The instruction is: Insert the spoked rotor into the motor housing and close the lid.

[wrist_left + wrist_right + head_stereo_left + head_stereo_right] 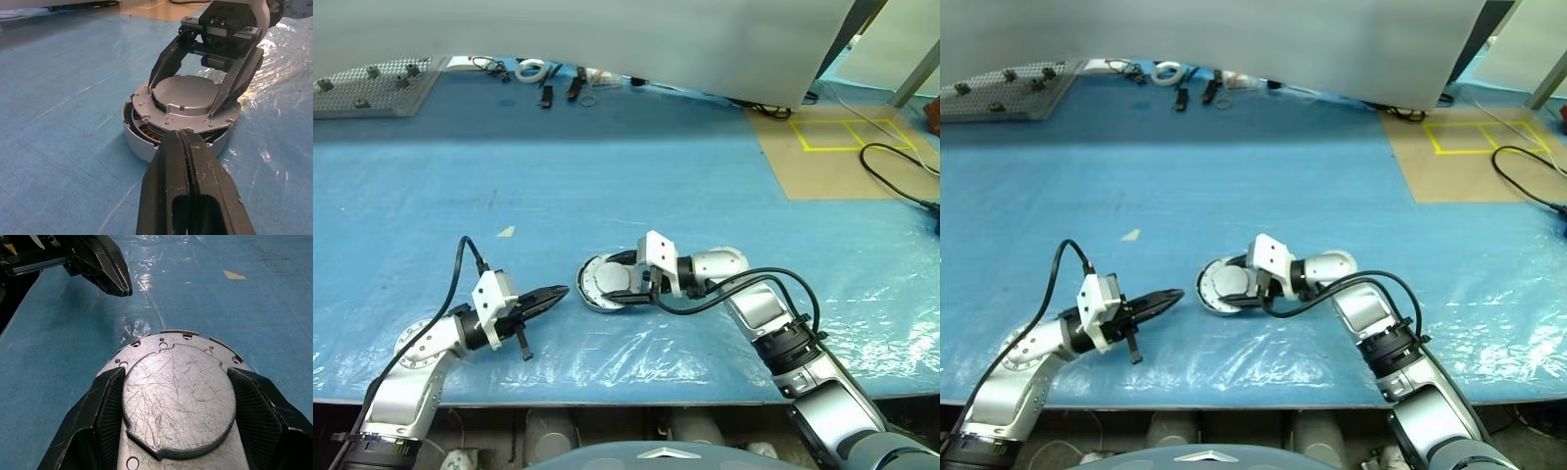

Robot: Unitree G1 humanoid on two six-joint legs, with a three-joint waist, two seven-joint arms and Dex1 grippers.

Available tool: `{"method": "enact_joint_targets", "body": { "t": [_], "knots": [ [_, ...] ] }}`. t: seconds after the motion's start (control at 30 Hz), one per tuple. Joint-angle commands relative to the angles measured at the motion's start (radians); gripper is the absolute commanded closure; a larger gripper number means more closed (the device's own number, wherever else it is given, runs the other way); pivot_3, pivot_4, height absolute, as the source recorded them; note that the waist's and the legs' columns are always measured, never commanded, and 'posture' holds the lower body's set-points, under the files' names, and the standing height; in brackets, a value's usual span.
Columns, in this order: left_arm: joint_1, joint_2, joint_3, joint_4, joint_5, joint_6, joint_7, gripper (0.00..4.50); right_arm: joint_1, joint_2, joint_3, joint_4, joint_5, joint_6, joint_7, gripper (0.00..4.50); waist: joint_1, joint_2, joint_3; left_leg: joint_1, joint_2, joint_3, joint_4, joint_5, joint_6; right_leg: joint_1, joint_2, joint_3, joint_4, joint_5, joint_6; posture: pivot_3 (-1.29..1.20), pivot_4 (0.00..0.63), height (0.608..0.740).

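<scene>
While the left gripper [554, 293] is held above the blue table cover [636, 176] with its two black fingers pressed tight together, tips aimed toward three o'clock, all the action is just beside it at centre. There's the motor housing [142, 147], a shallow silver-grey cup resting on the cover, and through the gap at its rim you can see the copper-coloured windings [149, 133] inside. On top sits the lid [178, 394], smooth grey face up, heavily scratched, with a raised round centre and a flange dotted with small holes. It isn't seated flush: from the left wrist view it tilts, lifted on the side facing the left gripper, so the housing's wall and windings show beneath.

Over to the right gripper [190, 95], reaching in from three o'clock: its fingers are spread on either side of the lid's raised centre, one pad at each edge, straddling it. They press the metal, gripping it.
</scene>
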Motion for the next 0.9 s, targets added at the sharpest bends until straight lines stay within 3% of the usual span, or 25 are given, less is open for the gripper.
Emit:
{"method": "enact_joint_targets", "body": {
  "t": [0.03, 0.63, 0.9],
  "knots": [
    [-0.006, -0.005, 0.001, -0.013, -0.003, -0.019, 0.003, 4.50, -0.007, 0.005, 0.007, 0.017, -0.018, -0.006, -0.015, 1.52, 0.000, 0.000, 0.000, 0.000, 0.000, 0.000, 0.000, 0.000, 0.000, 0.000, 0.000, 0.000, 0.000, 0.000, 0.000, 0.00, 0.150, 0.740],
    [-0.006, -0.013, 0.007, -0.006, 0.002, -0.022, 0.014, 4.50, -0.091, 0.084, -0.042, 0.017, 0.046, 0.109, -0.055, 1.52, -0.001, 0.000, 0.000, 0.000, 0.000, 0.000, -0.001, 0.000, 0.000, 0.000, 0.000, 0.000, 0.000, 0.000, 0.000, 0.00, 0.150, 0.740],
    [0.032, 0.039, 0.041, -0.015, -0.018, -0.015, -0.024, 4.50, -0.097, 0.099, -0.033, 0.020, 0.035, 0.128, -0.079, 1.52, -0.003, 0.000, 0.000, 0.000, 0.000, 0.000, -0.001, 0.000, 0.000, -0.001, 0.000, 0.000, 0.000, 0.000, 0.000, 0.00, 0.150, 0.740]
  ]
}}
